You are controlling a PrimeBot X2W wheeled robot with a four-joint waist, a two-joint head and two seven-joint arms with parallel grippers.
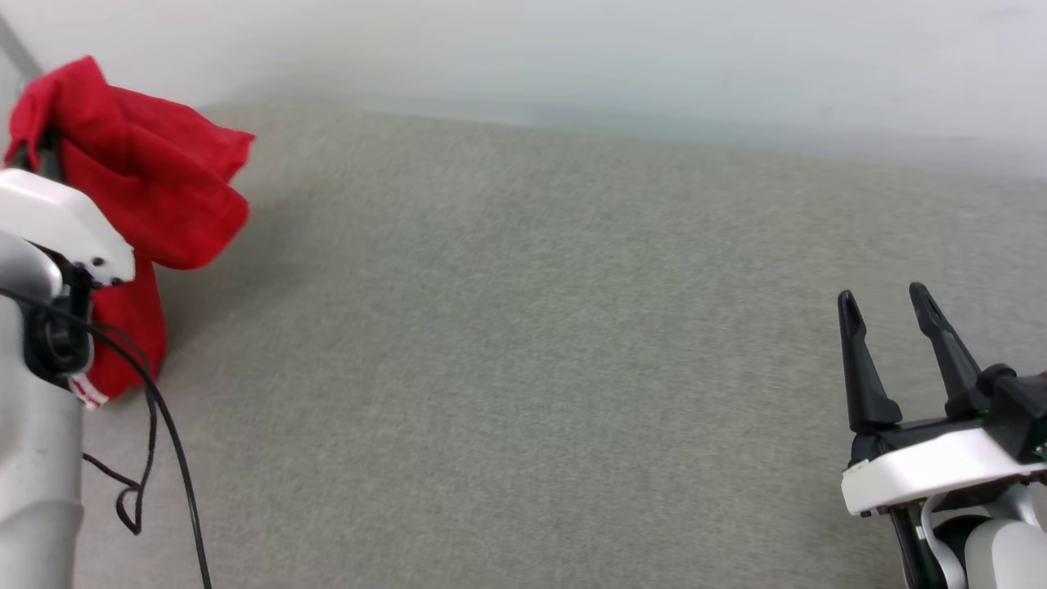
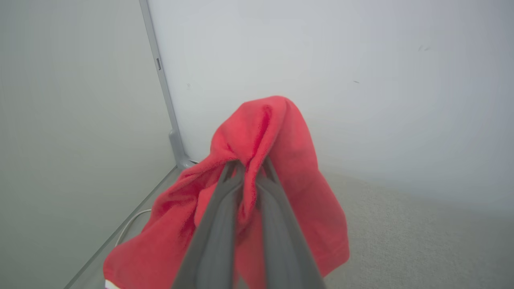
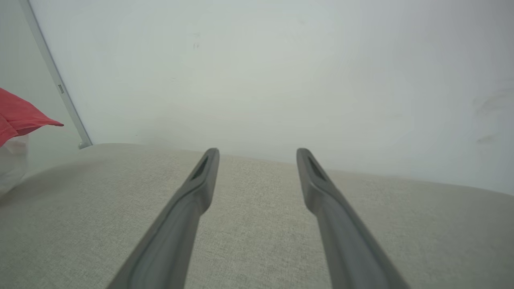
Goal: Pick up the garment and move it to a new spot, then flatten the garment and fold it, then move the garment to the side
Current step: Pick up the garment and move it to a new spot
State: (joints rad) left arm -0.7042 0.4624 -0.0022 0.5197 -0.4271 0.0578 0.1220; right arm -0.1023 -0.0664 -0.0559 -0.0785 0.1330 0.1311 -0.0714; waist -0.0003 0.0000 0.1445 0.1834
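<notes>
The garment (image 1: 139,180) is a red bunch of cloth hanging at the far left of the head view, lifted above the grey surface. A bit of striped trim shows at its lower end. In the left wrist view my left gripper (image 2: 249,168) is shut on a fold of the red garment (image 2: 281,160), which drapes down both sides of the fingers. In the head view those fingers are hidden behind the cloth and the pale wrist. My right gripper (image 1: 885,301) is open at the lower right, nothing between its fingers (image 3: 204,172). A red corner of the garment (image 3: 20,116) shows at the right wrist view's left edge.
A wide grey fabric surface (image 1: 523,343) spreads below both arms, ending at a pale wall (image 1: 572,57) at the back. A grey corner post (image 2: 164,92) stands where two walls meet at the left. A black cable (image 1: 164,425) hangs from my left arm.
</notes>
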